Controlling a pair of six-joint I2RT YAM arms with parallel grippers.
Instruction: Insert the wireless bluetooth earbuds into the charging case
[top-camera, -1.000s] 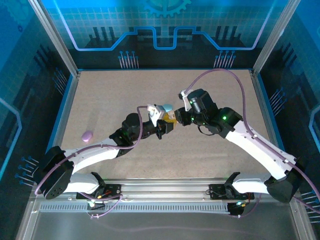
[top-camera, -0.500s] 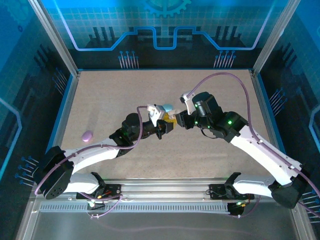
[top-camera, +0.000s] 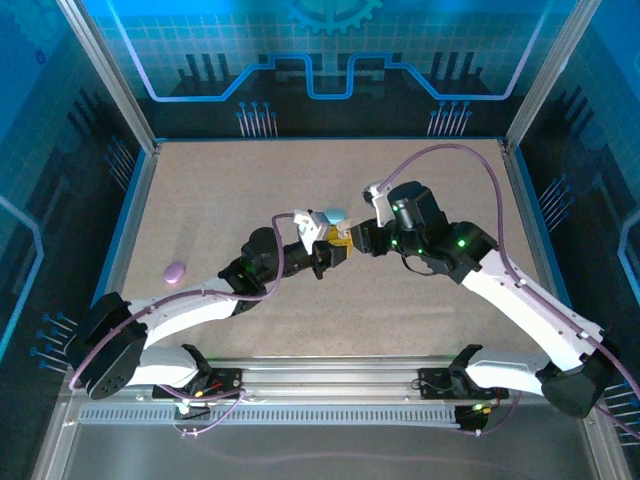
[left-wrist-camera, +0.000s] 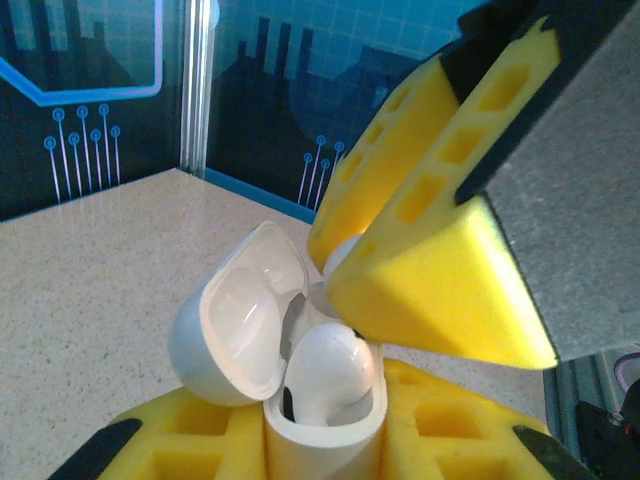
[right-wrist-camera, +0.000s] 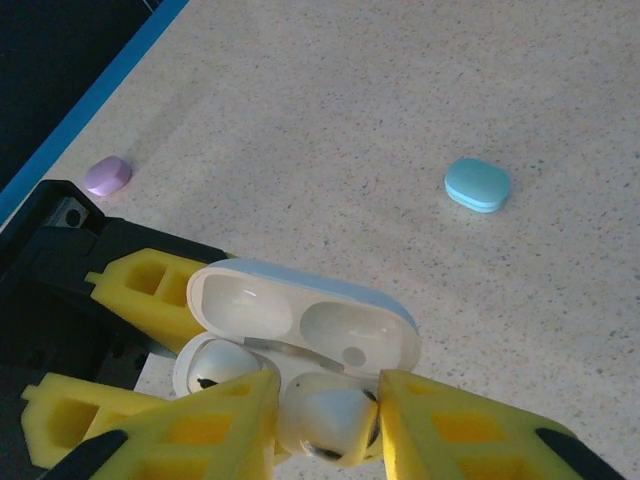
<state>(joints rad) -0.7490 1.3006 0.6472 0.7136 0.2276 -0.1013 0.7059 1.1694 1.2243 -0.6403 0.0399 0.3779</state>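
Right arm (top-camera: 500, 285) farther right; earbud (left-wrist-camera: 325, 370) upright

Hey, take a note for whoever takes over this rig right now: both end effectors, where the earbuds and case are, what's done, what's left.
Left end effector: shut on the white charging case, lid open.
Right end effector: fingers flank the second earbud at its slot; can't tell if they grip it.
Done: the first earbud sits in its slot.
Left: probably check that the second is fully seated, then back the right arm off.
Elsewhere: a pale blue case and a purple case lie on the table.
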